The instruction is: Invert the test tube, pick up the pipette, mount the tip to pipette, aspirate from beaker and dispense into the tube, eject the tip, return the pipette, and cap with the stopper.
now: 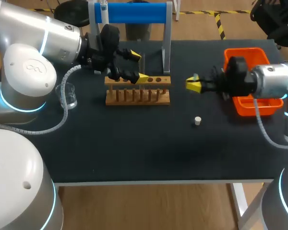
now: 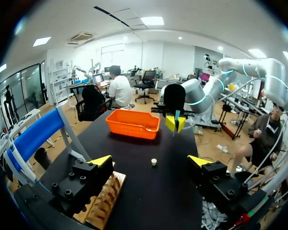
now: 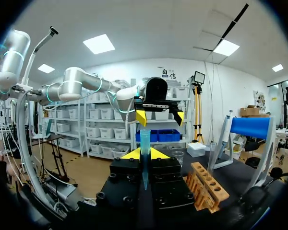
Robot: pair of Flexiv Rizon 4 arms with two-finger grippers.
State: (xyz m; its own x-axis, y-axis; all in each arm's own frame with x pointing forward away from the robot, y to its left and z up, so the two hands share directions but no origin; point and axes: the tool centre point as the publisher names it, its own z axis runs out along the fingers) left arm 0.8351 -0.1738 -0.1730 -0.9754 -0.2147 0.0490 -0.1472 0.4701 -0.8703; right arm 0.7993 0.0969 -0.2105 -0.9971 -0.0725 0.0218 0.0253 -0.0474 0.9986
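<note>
Right wrist view: right gripper [image 3: 144,154] pinches the pipette tip, rack [image 3: 206,184] beside it. Left wrist view: left gripper [image 2: 150,161] spread wide over the rack, pipette tip ahead. Head view: tip-ejecting step, I'd say; next, seat the tube in a rack hole.

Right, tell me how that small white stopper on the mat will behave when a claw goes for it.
The stopper looks tiny beside the right claw, so it is probably very light and would skid if one finger nudged it. It seems round and stands alone on the dark mat; tipped over, it may well roll.
</note>
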